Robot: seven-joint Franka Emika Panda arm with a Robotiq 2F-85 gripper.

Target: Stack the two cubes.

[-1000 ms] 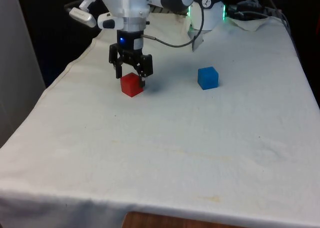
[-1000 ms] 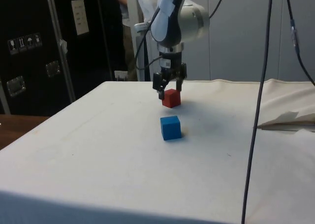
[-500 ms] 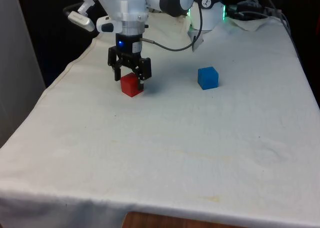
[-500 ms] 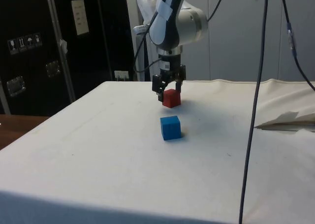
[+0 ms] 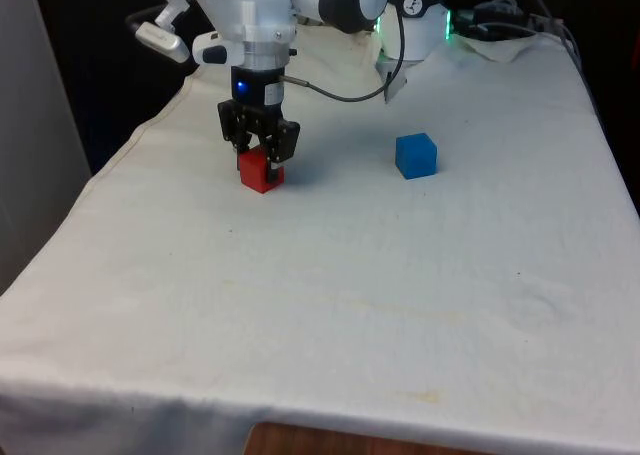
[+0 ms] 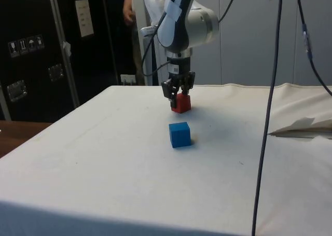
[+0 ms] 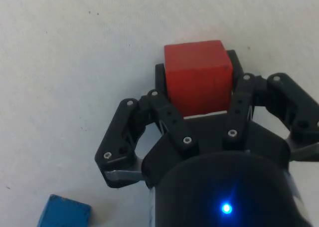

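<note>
Gripper (image 5: 259, 158) clamped on the red cube (image 5: 259, 171) resting on the white cloth (image 5: 330, 295) toward the front view's left, blue cube (image 5: 415, 155) well apart to the right, lift, carry and stacking apparently all yet to come.

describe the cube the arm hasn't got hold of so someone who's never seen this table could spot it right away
Start at the white cloth over the table, then find the gripper, its fingers closed on a red cube. The blue cube sits alone on the cloth, towards the front view's right of that pair. It is blue, and nothing touches it.
</note>
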